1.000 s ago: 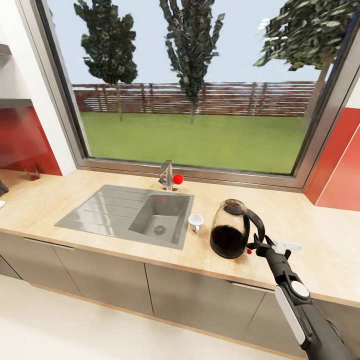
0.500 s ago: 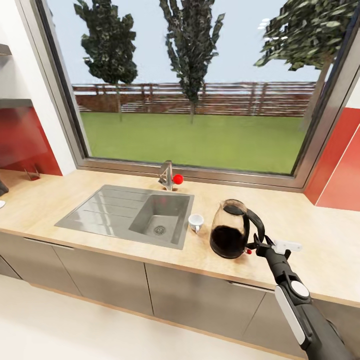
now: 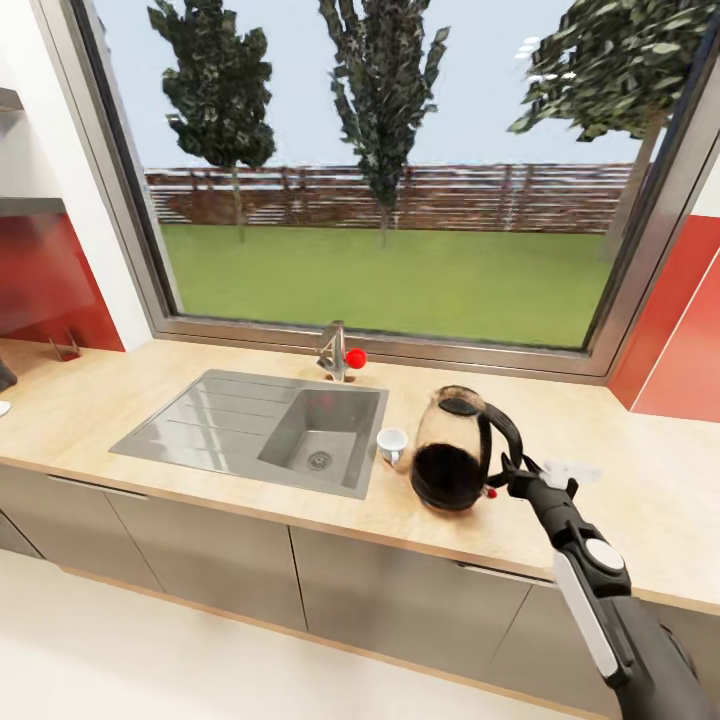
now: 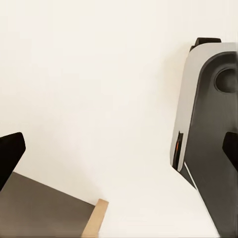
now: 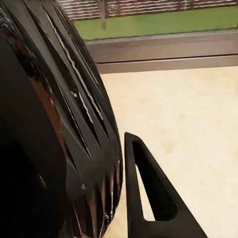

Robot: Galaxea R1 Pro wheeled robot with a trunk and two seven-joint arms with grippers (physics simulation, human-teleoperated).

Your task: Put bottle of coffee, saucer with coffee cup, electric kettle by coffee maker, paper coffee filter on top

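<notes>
The electric kettle [image 3: 452, 452], clear glass with a dark lower half and a black loop handle, leans slightly left over the kitchen countertop [image 3: 120, 390], just right of the sink. My right gripper [image 3: 503, 480] is shut on its handle from the right. In the right wrist view the kettle [image 5: 49, 139] looms close beside one black finger [image 5: 130, 198]. A tiny white coffee cup [image 3: 391, 443] stands between the sink and the kettle. My left gripper [image 4: 119, 151] hangs open over pale floor, holding nothing. A dark sliver and a white sliver sit at the counter's far left edge; I cannot tell what they are.
An inset steel sink [image 3: 250, 425] with a faucet [image 3: 334, 352] and a red knob lies left of the kettle. A large window backs the counter, with red wall panels at both sides. Grey cabinet fronts [image 3: 210, 560] run below. Bare worktop stretches right of the kettle.
The kettle has shifted a little left and up with my right gripper on its handle, and now leans more. The cup and the camera have not moved.
</notes>
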